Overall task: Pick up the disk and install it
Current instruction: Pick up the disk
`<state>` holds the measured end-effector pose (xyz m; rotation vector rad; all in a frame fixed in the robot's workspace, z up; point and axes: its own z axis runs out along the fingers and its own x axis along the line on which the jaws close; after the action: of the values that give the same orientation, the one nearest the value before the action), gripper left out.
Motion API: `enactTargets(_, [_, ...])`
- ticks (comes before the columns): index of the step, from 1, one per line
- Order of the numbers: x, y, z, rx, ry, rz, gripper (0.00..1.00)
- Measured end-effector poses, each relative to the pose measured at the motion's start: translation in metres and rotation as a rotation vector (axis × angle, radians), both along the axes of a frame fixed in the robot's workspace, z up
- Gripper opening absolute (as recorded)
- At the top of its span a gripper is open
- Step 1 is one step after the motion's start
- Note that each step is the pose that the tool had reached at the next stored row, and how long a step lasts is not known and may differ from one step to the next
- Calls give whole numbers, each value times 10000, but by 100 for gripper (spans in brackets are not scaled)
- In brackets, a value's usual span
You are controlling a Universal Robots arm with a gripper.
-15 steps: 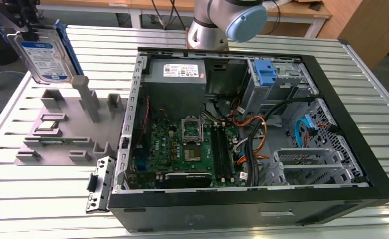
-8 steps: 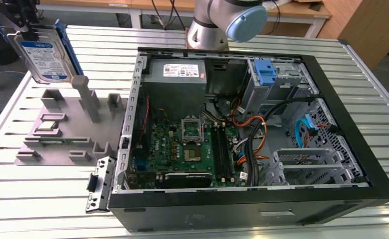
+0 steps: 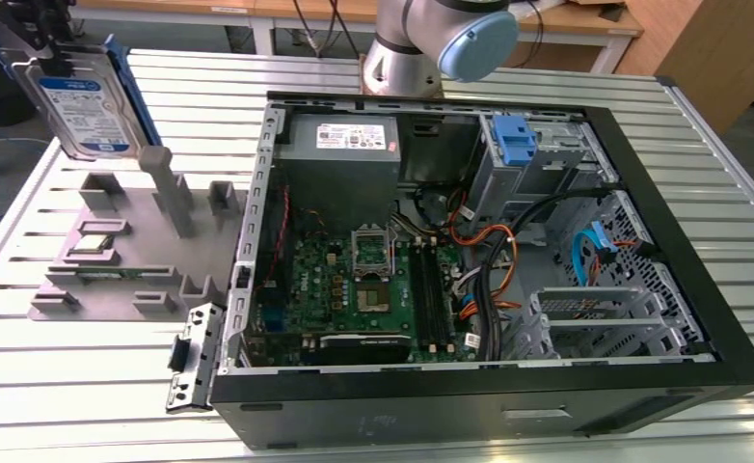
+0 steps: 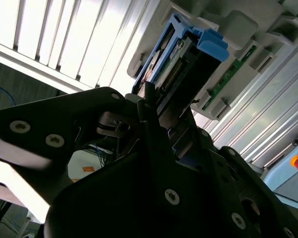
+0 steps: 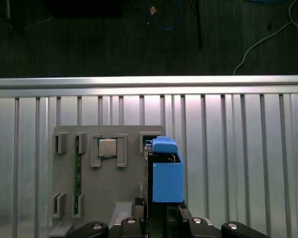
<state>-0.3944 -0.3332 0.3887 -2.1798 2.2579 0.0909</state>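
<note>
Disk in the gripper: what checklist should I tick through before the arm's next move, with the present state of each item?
1. Grip: gripper shut on the flat silver-metal disk with blue side rails: ok.
2. Disk upright, label toward the exterior view: ok.
3. Disk hangs apart above the grey plastic holder: ok.
4. Open black computer case, side uncovered, inside exposed: ok.
5. Free slot in the metal cage with the blue latch: cannot tell.
6. Orange and black cables clear of that cage: cannot tell.
</note>
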Motion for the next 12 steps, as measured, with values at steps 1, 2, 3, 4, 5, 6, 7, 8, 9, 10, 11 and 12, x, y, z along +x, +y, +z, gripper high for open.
enactTargets(1, [0,0,6,0,0,0,35])
enactTargets(2, [0,0,13,0,0,0,35])
enactTargets(3, [0,0,21,0,0,0,35])
enactTargets(4, [0,0,29,0,0,0,35])
enactTargets(5, [0,0,36,0,0,0,35])
enactTargets(6, [0,0,44,0,0,0,35])
enactTargets(7, [0,0,52,0,1,0,35])
enactTargets(8, [0,0,58,0,0,0,35])
enactTargets(9, [0,0,61,1,-1,0,35])
enactTargets(10, [0,0,61,2,-3,0,35])
enactTargets(11, [0,0,64,1,0,-1,35])
enactTargets(12, [0,0,66,0,0,0,35])
